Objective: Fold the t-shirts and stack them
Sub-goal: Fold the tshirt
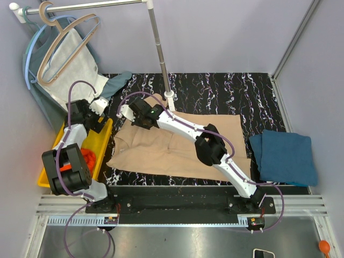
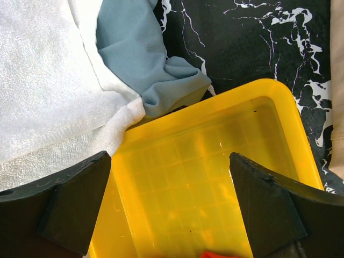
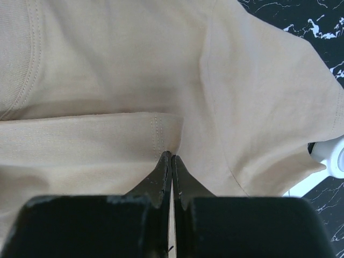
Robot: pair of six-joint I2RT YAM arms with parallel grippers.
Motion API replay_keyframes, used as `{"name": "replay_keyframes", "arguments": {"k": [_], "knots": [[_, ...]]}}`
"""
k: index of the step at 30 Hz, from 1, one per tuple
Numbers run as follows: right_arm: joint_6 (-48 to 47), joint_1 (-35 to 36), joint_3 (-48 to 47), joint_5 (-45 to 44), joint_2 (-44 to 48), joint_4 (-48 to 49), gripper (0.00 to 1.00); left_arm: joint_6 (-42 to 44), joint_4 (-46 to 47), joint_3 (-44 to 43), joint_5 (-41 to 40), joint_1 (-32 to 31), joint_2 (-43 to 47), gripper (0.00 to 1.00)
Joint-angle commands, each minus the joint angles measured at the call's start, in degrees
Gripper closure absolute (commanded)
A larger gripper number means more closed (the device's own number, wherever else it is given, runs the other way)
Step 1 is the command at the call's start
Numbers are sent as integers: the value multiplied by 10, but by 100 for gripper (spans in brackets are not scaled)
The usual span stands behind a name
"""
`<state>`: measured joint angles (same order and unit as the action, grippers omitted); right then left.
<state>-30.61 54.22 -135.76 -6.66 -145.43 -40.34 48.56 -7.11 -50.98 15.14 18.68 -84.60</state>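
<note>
Shirts, three: beige t-shirt [image 1: 161, 153] spread on bench [image 1: 215, 88], teal t-shirt [image 1: 285, 158] folded, orange t-shirt [image 1: 88, 158] in bin [image 2: 279, 97]. Left pincer [image 2: 169, 183] apart, right pincer [image 3: 171, 158] together.

The right arm [image 1: 180, 125] hides the middle of the beige shirt [image 1: 156, 153]. The orange-red shirt [image 2: 220, 255] is cut off at the near end of the yellow bin [image 2: 285, 102].

Bright even light, soft shadows, sharp top view, wrist foregrounds slightly blurred
</note>
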Motion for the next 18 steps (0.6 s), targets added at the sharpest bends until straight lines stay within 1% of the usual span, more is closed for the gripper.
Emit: {"name": "replay_keyframes", "arguments": {"k": [1, 18], "knots": [[-10, -5, -33, -20, 7, 7, 100, 10, 23, 4, -4, 3, 7, 1], [-18, -21, -44, -34, -1, 7, 100, 15, 25, 9, -6, 2, 7, 1]]}}
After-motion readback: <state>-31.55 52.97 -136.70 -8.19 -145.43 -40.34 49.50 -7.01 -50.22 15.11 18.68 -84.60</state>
